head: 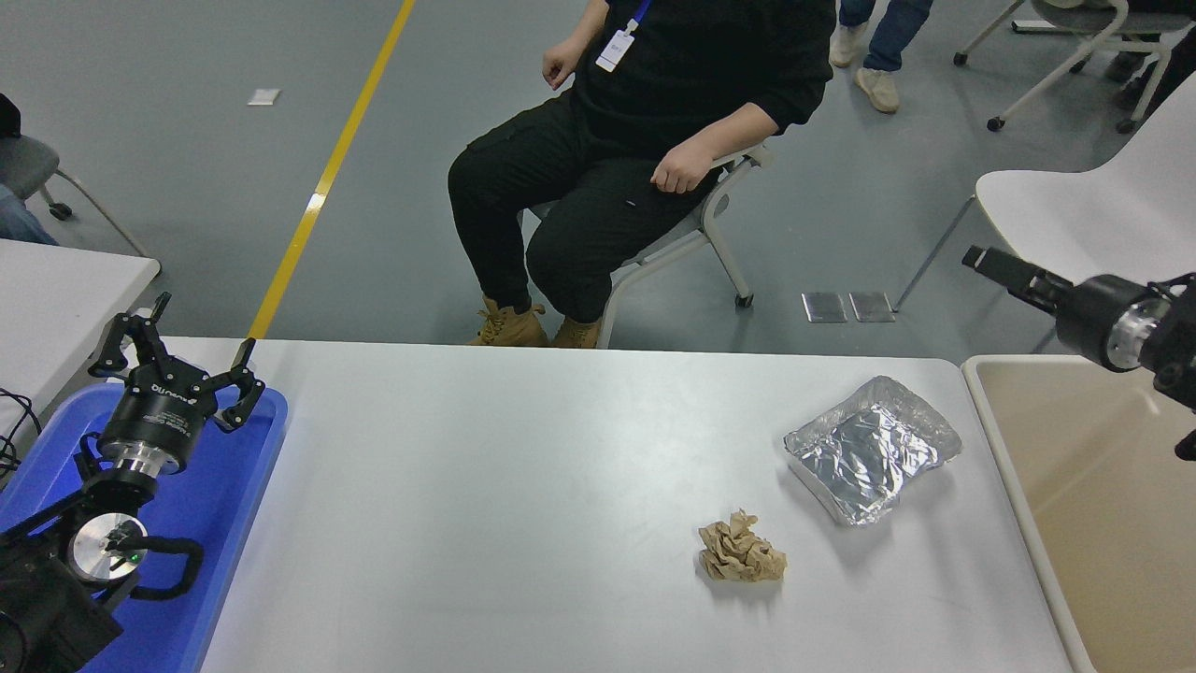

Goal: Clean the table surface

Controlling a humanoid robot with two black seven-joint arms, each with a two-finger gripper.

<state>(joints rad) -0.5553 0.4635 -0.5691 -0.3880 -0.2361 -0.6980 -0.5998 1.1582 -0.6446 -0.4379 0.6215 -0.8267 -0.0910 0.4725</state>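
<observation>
The white surface is spread below and left of the right claw, which is held level beyond its far right corner, its grip not discernible. Crumpled paper and foil are left lying near each other on it. The left claw is parked, splayed open, over a blue tray. A person is seated beyond.

Only print in view: white lettering on the left gripper body, seen upside down and too small to make out for certain. The person wears a badge on a blue lanyard; its print is too small to read. No other text, numbers or signs legible.
</observation>
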